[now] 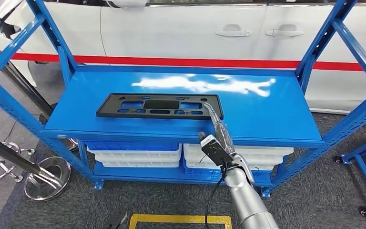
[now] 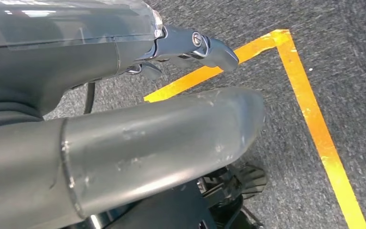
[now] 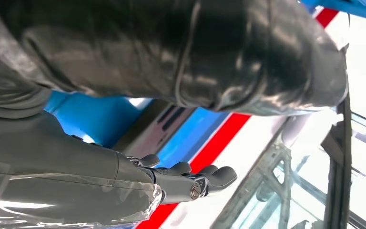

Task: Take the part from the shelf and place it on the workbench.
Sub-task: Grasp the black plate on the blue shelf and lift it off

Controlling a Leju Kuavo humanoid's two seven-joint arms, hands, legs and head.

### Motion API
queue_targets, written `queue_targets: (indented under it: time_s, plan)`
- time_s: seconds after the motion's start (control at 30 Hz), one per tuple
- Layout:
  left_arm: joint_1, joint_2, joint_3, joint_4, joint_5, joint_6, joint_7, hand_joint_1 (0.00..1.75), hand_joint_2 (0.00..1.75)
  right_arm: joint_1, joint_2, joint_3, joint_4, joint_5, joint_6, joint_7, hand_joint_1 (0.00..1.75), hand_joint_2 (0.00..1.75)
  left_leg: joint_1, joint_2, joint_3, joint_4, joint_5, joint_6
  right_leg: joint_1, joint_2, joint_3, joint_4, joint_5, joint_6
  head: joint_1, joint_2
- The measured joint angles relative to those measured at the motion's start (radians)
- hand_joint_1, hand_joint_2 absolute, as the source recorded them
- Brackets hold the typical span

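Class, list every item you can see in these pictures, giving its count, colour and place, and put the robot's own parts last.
Part: one, black, flat on the shelf's top deck.
Shelf: one, blue, in front of the robot.
Bins: several, white and blue, stacked under the top deck.
Car: one, white with a red stripe, behind the shelf.
Floor tape: yellow, on grey carpet.
Right robot hand: one, grey, reaching to the part's right end.
Left robot hand: one, grey, hanging above the floor.

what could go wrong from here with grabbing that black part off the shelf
The right robot hand is reaching only the right end of the long black part; lifted from there, it may tilt and slip. The part lies flat on the blue shelf, so fingers may push it away rather than get under it.
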Motion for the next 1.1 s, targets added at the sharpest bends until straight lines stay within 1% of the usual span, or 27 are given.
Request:
queue_targets:
  time_s: [0.1,0.17,0.2,0.27,0.3,0.33,0.37,0.4,0.43,0.47,0.5,0.53,0.57,0.63,0.67,0.7,0.73,0.77,0.8,0.83,0.87,0.9,0.93,0.97,1.0,1.03,1.1]
  plan:
    - [-0.001,-0.001,-0.002,0.0,0.0,0.0,0.001,0.0,0.0,-0.005,0.002,0.005,0.002,0.02,-0.015,0.0,0.0,0.0,-0.002,0.0,-0.004,0.004,-0.004,-0.015,0.003,0.001,0.003,-0.013,0.0,-0.018,0.0,0.0]
    - [-0.001,-0.001,-0.003,0.0,0.0,0.0,0.002,0.0,0.0,-0.008,0.004,0.011,0.003,0.039,-0.037,-0.001,0.0,0.0,0.001,0.0,-0.015,0.033,-0.026,-0.026,0.0,0.001,0.005,-0.017,0.003,-0.029,0.0,0.0]
    - [-0.001,-0.001,-0.003,0.0,0.0,0.0,0.002,0.0,0.0,-0.011,0.007,0.014,0.004,0.045,-0.046,-0.001,0.0,0.0,0.002,0.0,-0.034,0.073,-0.05,-0.031,-0.002,0.0,0.006,-0.019,0.004,-0.033,0.0,0.0]
    - [0.0,-0.001,-0.004,0.0,0.001,-0.003,0.001,0.0,0.0,-0.013,0.01,0.02,0.008,0.067,-0.066,0.0,0.0,0.0,0.005,0.0,-0.095,0.203,-0.111,-0.039,0.0,-0.001,0.006,-0.019,0.003,-0.038,0.0,0.0]
    - [0.002,-0.001,-0.004,0.0,0.001,-0.004,0.0,0.0,0.0,-0.013,0.01,0.023,0.011,0.085,-0.081,0.002,0.0,0.0,0.005,0.0,-0.123,0.258,-0.128,-0.04,0.001,-0.001,0.005,-0.019,0.003,-0.038,0.0,0.0]
    - [0.004,-0.001,-0.004,0.0,0.0,-0.006,0.0,0.0,0.0,-0.013,0.01,0.028,0.014,0.106,-0.096,0.005,0.0,0.0,0.005,0.0,-0.138,0.285,-0.129,-0.04,0.002,-0.001,0.005,-0.018,0.003,-0.039,0.0,0.0]
    - [0.005,-0.001,-0.004,0.0,0.0,-0.007,-0.001,0.0,0.0,-0.013,0.01,0.034,0.017,0.127,-0.109,0.008,0.0,0.0,0.005,0.0,-0.134,0.273,-0.11,-0.037,0.003,0.0,0.006,-0.018,0.002,-0.039,0.0,0.0]
    - [0.005,-0.001,-0.005,0.0,0.0,-0.009,-0.002,0.0,0.0,-0.013,0.01,0.041,0.021,0.145,-0.119,0.012,0.0,0.0,0.005,0.0,-0.111,0.223,-0.077,-0.033,0.004,0.0,0.007,-0.018,0.002,-0.039,0.0,0.0]
    - [0.004,-0.001,-0.006,0.0,0.0,-0.011,-0.005,0.0,0.0,-0.015,0.01,0.048,0.023,0.158,-0.126,0.014,0.0,0.0,0.004,0.0,-0.078,0.153,-0.04,-0.027,0.005,0.001,0.008,-0.018,0.002,-0.039,0.0,0.0]
    - [0.002,-0.001,-0.008,0.0,0.0,-0.014,-0.008,0.0,0.0,-0.017,0.011,0.055,0.027,0.168,-0.129,0.016,0.0,0.0,0.002,0.0,-0.046,0.085,-0.016,-0.021,0.007,0.001,0.008,-0.018,0.002,-0.037,0.0,0.0]
    - [0.0,-0.001,-0.01,0.0,0.0,-0.017,-0.012,0.0,0.0,-0.019,0.012,0.062,0.031,0.175,-0.132,0.018,0.0,0.0,-0.001,0.0,-0.023,0.036,-0.001,-0.016,0.008,0.001,0.007,-0.018,0.002,-0.034,0.0,0.0]
    - [-0.001,-0.001,-0.013,0.0,-0.001,-0.02,-0.015,0.0,0.0,-0.022,0.014,0.069,0.035,0.179,-0.135,0.019,0.0,0.0,-0.003,0.0,-0.011,0.01,0.002,-0.011,0.009,0.0,0.006,-0.018,0.003,-0.029,0.0,0.0]
    - [-0.001,-0.001,-0.015,0.0,-0.002,-0.021,-0.016,0.0,0.0,-0.024,0.015,0.074,0.04,0.181,-0.137,0.02,0.0,0.0,-0.006,0.0,-0.009,0.003,-0.001,-0.008,0.009,0.0,0.005,-0.019,0.004,-0.023,0.0,0.0]
    - [0.0,-0.002,-0.017,0.0,-0.002,-0.019,-0.015,0.0,0.0,-0.025,0.017,0.082,0.049,0.181,-0.142,0.021,0.0,0.0,-0.003,-0.001,-0.004,-0.007,0.007,0.001,0.008,-0.001,0.007,-0.02,0.003,-0.011,0.0,0.0]
    - [0.0,-0.002,-0.018,0.0,-0.001,-0.016,-0.012,0.0,0.0,-0.026,0.018,0.084,0.053,0.18,-0.144,0.021,0.0,0.0,0.0,0.0,-0.001,-0.015,0.012,0.006,0.008,0.0,0.002,-0.007,-0.008,-0.006,0.0,0.0]
    - [0.0,-0.003,-0.018,0.0,0.0,-0.012,-0.009,0.0,0.0,-0.027,0.018,0.086,0.056,0.178,-0.144,0.021,0.0,0.0,0.003,0.0,0.002,-0.022,0.016,0.011,0.008,0.0,-0.012,0.026,-0.03,-0.002,0.0,0.0]
    - [-0.001,-0.003,-0.018,0.0,0.0,-0.009,-0.005,0.0,0.0,-0.027,0.017,0.086,0.06,0.176,-0.144,0.021,0.0,0.0,0.003,0.001,0.002,-0.024,0.018,0.013,0.007,0.0,-0.035,0.078,-0.061,0.001,0.0,0.0]
    - [-0.001,-0.003,-0.018,0.0,0.001,-0.007,-0.002,0.0,0.0,-0.027,0.016,0.086,0.064,0.174,-0.144,0.021,0.0,0.0,0.003,0.001,0.001,-0.025,0.019,0.016,0.006,0.0,-0.066,0.141,-0.093,0.003,0.0,0.0]
    - [0.0,-0.003,-0.018,0.0,0.001,-0.006,0.001,0.0,0.0,-0.024,0.015,0.086,0.068,0.172,-0.144,0.021,0.0,0.0,0.003,0.001,0.0,-0.024,0.019,0.017,0.005,0.0,-0.095,0.2,-0.116,0.005,0.0,0.0]
    - [0.002,-0.003,-0.018,0.0,0.0,-0.006,0.003,0.0,0.0,-0.021,0.014,0.086,0.073,0.17,-0.144,0.021,0.0,0.0,0.002,0.001,0.0,-0.023,0.018,0.017,0.003,-0.001,-0.112,0.234,-0.122,0.007,0.0,0.0]
    - [0.003,-0.003,-0.018,0.0,0.0,-0.006,0.003,0.0,0.0,-0.018,0.012,0.086,0.076,0.168,-0.144,0.021,0.0,0.0,0.003,0.001,-0.001,-0.021,0.017,0.015,0.002,-0.001,-0.112,0.232,-0.108,0.008,0.0,0.0]
    - [0.003,-0.004,-0.018,0.0,0.0,-0.006,0.002,0.0,0.0,-0.017,0.011,0.086,0.079,0.167,-0.144,0.022,0.0,0.0,0.003,0.0,-0.001,-0.018,0.015,0.013,0.0,-0.001,-0.092,0.192,-0.079,0.009,0.0,0.0]
    - [0.004,-0.004,-0.018,0.0,-0.001,-0.007,0.0,0.0,0.0,-0.017,0.01,0.086,0.081,0.166,-0.144,0.022,0.0,0.0,0.003,0.0,-0.001,-0.013,0.012,0.01,-0.002,-0.001,-0.06,0.127,-0.043,0.009,0.0,0.0]
    - [0.003,-0.004,-0.018,0.0,-0.001,-0.008,-0.003,0.0,0.0,-0.019,0.01,0.086,0.082,0.166,-0.144,0.021,0.0,0.0,0.002,-0.001,-0.003,-0.006,0.007,0.005,-0.002,-0.001,-0.028,0.064,-0.019,0.007,0.0,0.0]
    - [0.003,-0.004,-0.018,0.0,-0.001,-0.009,-0.005,0.0,0.0,-0.02,0.01,0.086,0.083,0.165,-0.144,0.021,0.0,0.0,0.0,-0.001,-0.005,0.0,0.003,0.0,-0.002,-0.001,-0.007,0.018,-0.005,0.003,0.0,0.0]
    - [0.002,-0.004,-0.018,0.0,-0.002,-0.011,-0.007,0.0,0.0,-0.021,0.01,0.086,0.083,0.165,-0.144,0.021,0.0,0.0,-0.002,-0.001,-0.008,0.005,0.0,-0.004,-0.001,0.0,0.003,-0.005,-0.002,-0.002,0.0,0.0]
    - [0.002,-0.004,-0.018,0.0,-0.005,-0.015,-0.01,0.0,0.0,-0.021,0.009,0.086,0.086,0.164,-0.144,0.02,0.0,0.0,-0.001,-0.001,-0.009,0.007,-0.002,-0.014,0.003,0.002,0.002,-0.008,-0.005,-0.015,0.0,0.0]
